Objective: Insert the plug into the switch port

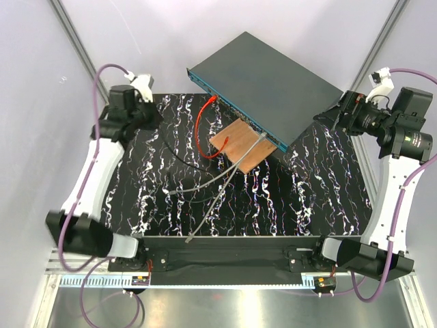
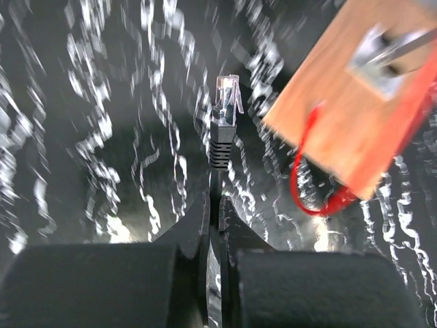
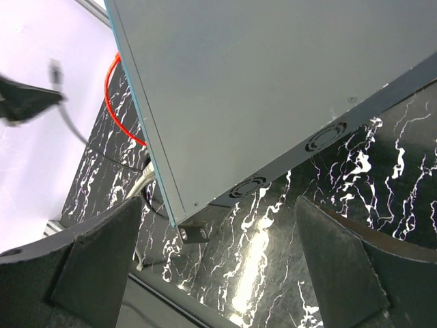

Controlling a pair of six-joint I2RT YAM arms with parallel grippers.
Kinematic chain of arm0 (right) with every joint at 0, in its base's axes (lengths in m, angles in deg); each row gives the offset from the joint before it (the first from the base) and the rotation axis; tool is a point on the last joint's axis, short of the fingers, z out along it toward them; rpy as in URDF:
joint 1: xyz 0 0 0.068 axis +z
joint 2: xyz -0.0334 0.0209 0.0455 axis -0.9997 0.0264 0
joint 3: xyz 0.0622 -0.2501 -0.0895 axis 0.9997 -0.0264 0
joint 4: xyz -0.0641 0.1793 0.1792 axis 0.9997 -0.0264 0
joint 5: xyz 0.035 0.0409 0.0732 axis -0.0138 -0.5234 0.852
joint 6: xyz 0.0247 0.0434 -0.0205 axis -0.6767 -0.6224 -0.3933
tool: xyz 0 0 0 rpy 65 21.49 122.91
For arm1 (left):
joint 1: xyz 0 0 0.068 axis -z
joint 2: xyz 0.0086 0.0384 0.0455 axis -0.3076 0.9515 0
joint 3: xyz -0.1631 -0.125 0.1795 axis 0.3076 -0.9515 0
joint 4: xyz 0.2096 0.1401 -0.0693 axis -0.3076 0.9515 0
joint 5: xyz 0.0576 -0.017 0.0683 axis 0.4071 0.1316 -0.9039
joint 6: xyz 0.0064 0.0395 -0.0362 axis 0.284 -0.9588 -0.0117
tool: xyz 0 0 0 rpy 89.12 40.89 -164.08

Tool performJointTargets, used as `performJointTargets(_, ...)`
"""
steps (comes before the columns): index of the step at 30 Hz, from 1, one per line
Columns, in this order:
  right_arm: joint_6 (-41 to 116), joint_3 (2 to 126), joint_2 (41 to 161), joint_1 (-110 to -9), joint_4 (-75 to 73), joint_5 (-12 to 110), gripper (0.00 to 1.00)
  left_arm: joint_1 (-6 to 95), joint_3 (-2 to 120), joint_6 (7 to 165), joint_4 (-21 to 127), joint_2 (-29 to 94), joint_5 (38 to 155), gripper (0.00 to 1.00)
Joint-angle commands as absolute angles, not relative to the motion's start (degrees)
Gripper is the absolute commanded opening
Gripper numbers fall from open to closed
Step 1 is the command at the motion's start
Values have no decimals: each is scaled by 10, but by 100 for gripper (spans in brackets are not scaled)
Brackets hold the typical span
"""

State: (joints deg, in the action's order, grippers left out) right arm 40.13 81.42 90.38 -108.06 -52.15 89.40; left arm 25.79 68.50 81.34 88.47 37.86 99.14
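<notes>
Left wrist view: left gripper (image 2: pixel 215 213) w/ jaws pinched shut on a black cable (image 2: pixel 217 179), the clear plug (image 2: pixel 227 94) standing just above the fingers, centre frame. Top view puts that gripper at upper left, well apart from the switch (image 1: pixel 273 85), which sits tilted across upper centre, its teal port face (image 1: pixel 217 96) running down toward frame centre. A copper plate (image 1: pixel 239 145) and a red cable (image 1: pixel 201 130) lie just in front of that face. Grey cables (image 1: pixel 218 184) cross the plate toward it; can't tell if they're plugged in. Right gripper (image 3: pixel 218 205), jaws spread wide and holding nothing, hangs beside the switch's right-hand corner; contact can't be told. Step in hand, by the look: carry plug to a free socket. Doing it well prob. means squaring the plug's axis to the teal face, coming in above the plate and red loop, going slow at entry, and the right arm bracing the box vs. push-back.
</notes>
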Motion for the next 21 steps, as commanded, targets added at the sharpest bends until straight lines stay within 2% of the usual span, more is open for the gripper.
performJointTargets(1,405,839,899,-1083,-498,919,100,272,719,757,900,320,1014,0)
performJointTargets(4,397,841,900,-1083,-489,925,100,299,738,701,915,285,1009,0)
performJointTargets(9,381,847,908,-1083,-476,933,100,398,751,589,955,257,937,0)
performJointTargets(16,365,858,907,-1083,-453,958,100,402,755,530,972,200,956,0)
performJointTargets(21,350,853,907,-1083,-422,998,100,405,792,486,922,176,900,0)
